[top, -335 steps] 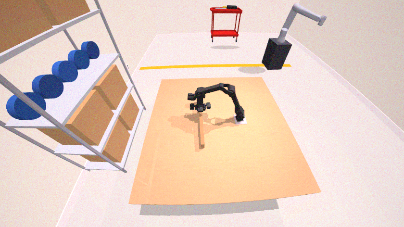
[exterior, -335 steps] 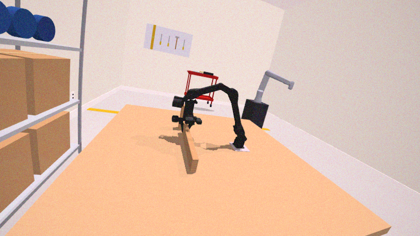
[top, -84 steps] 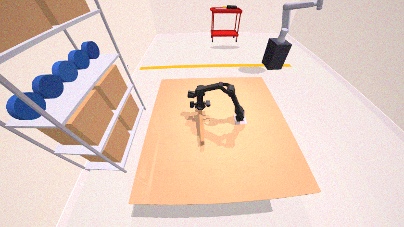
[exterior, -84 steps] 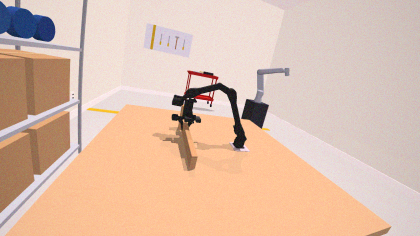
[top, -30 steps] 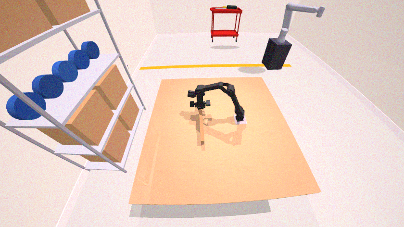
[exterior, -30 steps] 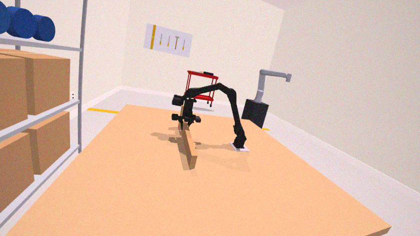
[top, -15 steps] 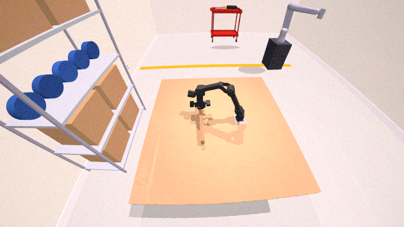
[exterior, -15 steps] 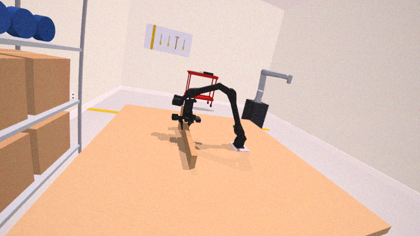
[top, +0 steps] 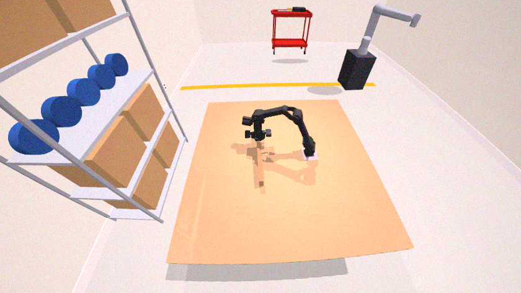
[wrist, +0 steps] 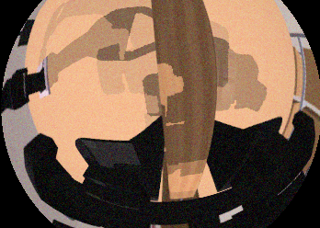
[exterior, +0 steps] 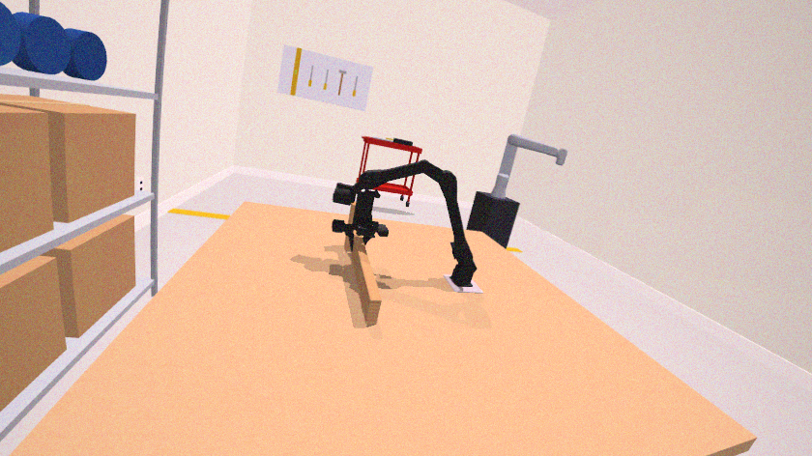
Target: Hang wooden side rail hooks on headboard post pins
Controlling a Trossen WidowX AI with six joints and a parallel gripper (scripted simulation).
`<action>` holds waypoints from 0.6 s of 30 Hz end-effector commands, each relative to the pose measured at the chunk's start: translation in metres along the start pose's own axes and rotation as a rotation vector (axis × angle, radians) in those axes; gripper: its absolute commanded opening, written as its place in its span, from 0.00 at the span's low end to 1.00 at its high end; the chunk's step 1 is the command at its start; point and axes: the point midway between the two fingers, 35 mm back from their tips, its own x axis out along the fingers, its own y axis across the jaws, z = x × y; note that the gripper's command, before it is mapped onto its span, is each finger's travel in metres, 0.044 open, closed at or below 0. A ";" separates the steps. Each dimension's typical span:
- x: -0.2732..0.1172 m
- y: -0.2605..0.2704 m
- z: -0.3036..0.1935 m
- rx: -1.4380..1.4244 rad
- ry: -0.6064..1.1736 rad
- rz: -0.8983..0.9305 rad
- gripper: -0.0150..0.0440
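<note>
The wooden side rail (top: 260, 168) (exterior: 366, 276) (wrist: 189, 56) runs lengthwise from under my gripper toward the top and exterior views. Its end nearest those cameras is at or very close to the table top; its shadow lies beside it. My gripper (top: 258, 141) (exterior: 359, 242) (wrist: 177, 118) points down and is shut on the rail, one finger on each side, near its other end. The wooden headboard post (exterior: 351, 211) shows partly behind my gripper in the exterior view. The steel hooks, the slot and the pins are hidden, so I cannot tell whether the hooks sit on the pins.
The table (top: 299, 212) (exterior: 419, 379) carries my arm's base plate (top: 316, 156) (exterior: 473, 289), right of the rail. My arm arches over from there. A shelf rack with blue drums and boxes stands left of the table. A red cart and a grey robot arm stand beyond it.
</note>
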 end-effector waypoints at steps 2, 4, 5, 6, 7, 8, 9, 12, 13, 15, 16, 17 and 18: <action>-0.003 -0.001 -0.002 -0.004 0.007 -0.005 0.25; -0.003 -0.001 -0.002 -0.004 0.007 -0.005 0.25; -0.003 -0.002 -0.002 -0.004 0.007 -0.005 0.25; -0.003 -0.002 -0.002 -0.004 0.007 -0.005 0.25; -0.003 -0.002 -0.002 -0.004 0.007 -0.005 0.25; -0.003 -0.002 -0.002 -0.004 0.007 -0.005 0.25; -0.004 -0.002 -0.003 -0.004 0.007 -0.005 0.25; -0.004 -0.002 -0.003 -0.004 0.007 -0.005 0.25; -0.004 -0.002 -0.003 -0.004 0.007 -0.005 0.25; -0.004 -0.002 -0.003 -0.004 0.007 -0.005 0.25; -0.004 -0.002 -0.003 -0.004 0.007 -0.005 0.25; -0.004 -0.003 -0.003 -0.004 0.007 -0.005 0.25; -0.003 -0.003 -0.003 -0.004 0.007 -0.005 0.25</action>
